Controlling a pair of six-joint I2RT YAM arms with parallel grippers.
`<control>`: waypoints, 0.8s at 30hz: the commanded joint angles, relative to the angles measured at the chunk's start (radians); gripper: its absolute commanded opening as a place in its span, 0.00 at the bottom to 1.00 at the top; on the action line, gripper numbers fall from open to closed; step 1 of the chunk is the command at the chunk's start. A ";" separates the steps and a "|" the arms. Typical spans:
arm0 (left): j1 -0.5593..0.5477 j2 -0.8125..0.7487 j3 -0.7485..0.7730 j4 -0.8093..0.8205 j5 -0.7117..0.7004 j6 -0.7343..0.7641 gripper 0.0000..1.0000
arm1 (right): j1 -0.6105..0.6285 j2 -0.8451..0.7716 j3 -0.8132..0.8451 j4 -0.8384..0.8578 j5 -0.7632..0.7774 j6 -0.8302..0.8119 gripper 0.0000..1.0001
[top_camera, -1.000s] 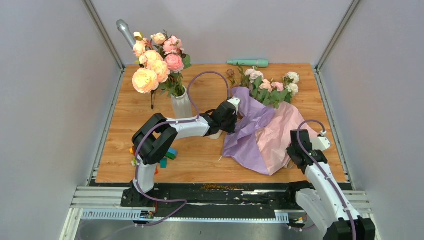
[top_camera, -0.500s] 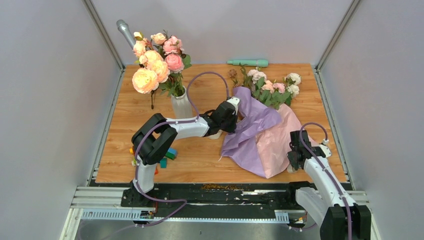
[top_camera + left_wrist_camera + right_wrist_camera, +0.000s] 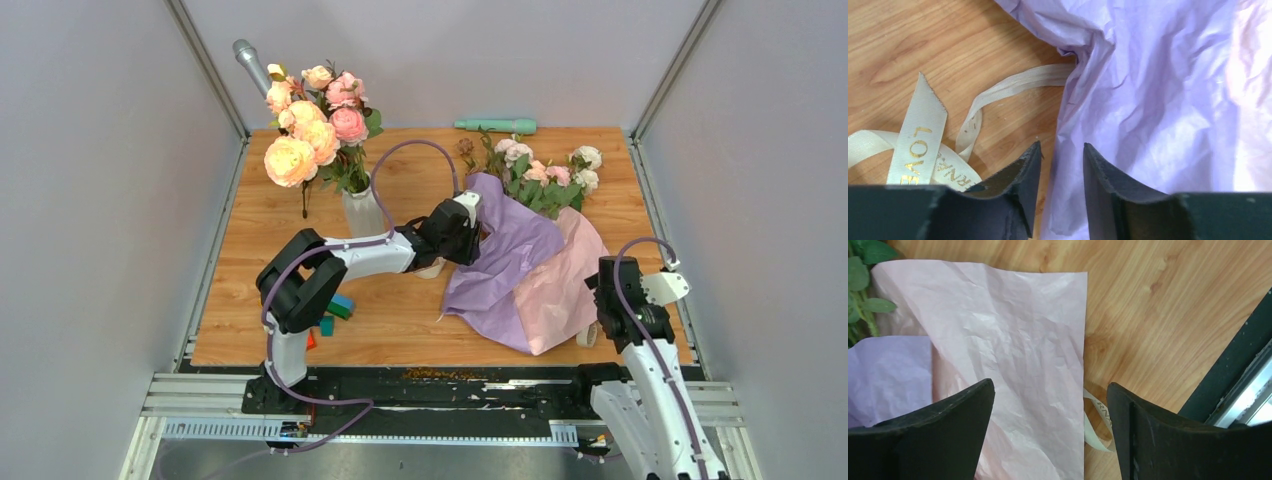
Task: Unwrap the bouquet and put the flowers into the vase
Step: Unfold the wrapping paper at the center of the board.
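— Lilac paper lies open and crumpled on the right half of the wooden table, a separate pink sheet beside it; where are the flowers?
— The flowers, small white and pale pink roses with green leaves, rest at the far edge of the paper, heads toward the back wall; the bouquet is only partly unwrapped but not in the vase.
— And the vase?
— The vase, white and ribbed, stands left of the paper and apart from it, holding larger peach and pink blooms.
— The grippers?
— The left gripper hovers at the paper's left edge, fingers narrowly apart, gripping nothing; beige ribbon lies loose beside it; the right gripper hangs over the pink corner, fingers wide apart, empty.
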 commanded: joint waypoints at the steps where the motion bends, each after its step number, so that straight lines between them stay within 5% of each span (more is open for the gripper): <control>1: 0.001 -0.113 0.038 0.002 0.028 0.009 0.48 | -0.006 -0.080 0.033 0.113 -0.022 -0.256 0.84; 4: 0.001 -0.125 0.073 -0.010 0.049 0.012 0.60 | -0.006 -0.094 0.029 0.259 -0.208 -0.405 0.83; 13: 0.001 0.019 0.284 -0.152 0.060 0.059 0.82 | -0.006 0.143 0.031 0.475 -0.631 -0.501 0.55; 21: 0.001 0.116 0.334 -0.187 0.049 0.070 0.86 | -0.019 0.286 -0.015 0.546 -0.664 -0.468 0.36; 24: 0.003 0.138 0.336 -0.193 0.045 0.069 0.85 | -0.049 0.310 -0.040 0.555 -0.651 -0.455 0.35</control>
